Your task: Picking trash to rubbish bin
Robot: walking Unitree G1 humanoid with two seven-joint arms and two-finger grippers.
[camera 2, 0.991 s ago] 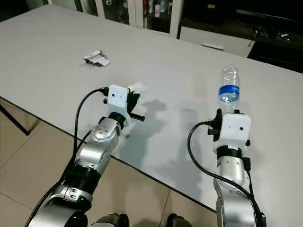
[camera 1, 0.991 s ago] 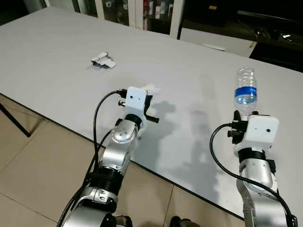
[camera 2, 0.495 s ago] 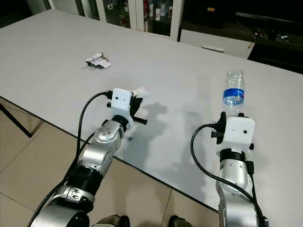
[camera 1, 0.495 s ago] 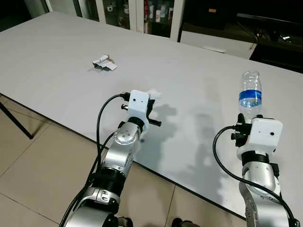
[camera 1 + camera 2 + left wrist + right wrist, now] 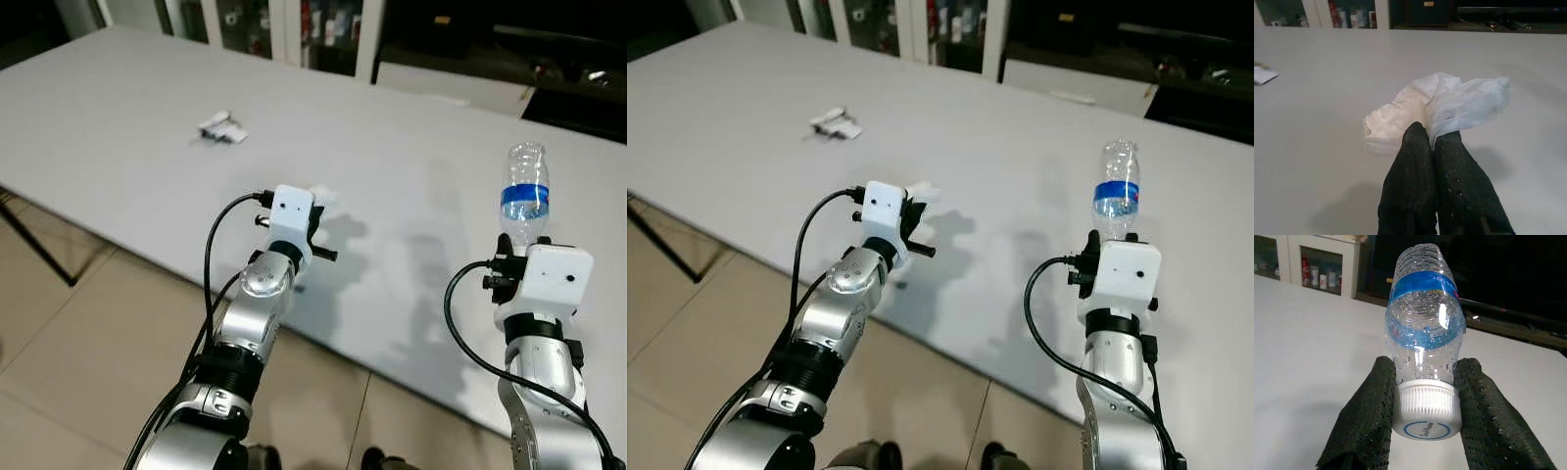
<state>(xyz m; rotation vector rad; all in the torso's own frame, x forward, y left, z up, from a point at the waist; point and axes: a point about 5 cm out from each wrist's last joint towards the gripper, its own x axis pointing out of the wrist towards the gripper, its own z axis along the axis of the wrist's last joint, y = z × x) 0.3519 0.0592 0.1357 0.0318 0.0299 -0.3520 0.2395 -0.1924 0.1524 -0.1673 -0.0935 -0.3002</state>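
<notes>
I have the left gripper (image 5: 1431, 139) clenched on crumpled tissue (image 5: 1437, 107) and the right gripper (image 5: 1425, 396) clamping a plastic bottle's (image 5: 1425, 333) neck, both lifted off the table (image 5: 118, 166) for binning.

Crumpled tissue pinched over grey table.

Left gripper (image 5: 1436, 142) closed, two black fingers (image 5: 1413, 166) pressed side by side on a wad of white tissue (image 5: 1435, 107), lifted just above the pale table (image 5: 1327, 161). Small scrap of paper (image 5: 1263, 75) lying far off on the open table top. Glass-fronted cabinets (image 5: 1347, 12) and dark furniture beyond the far end.
</notes>
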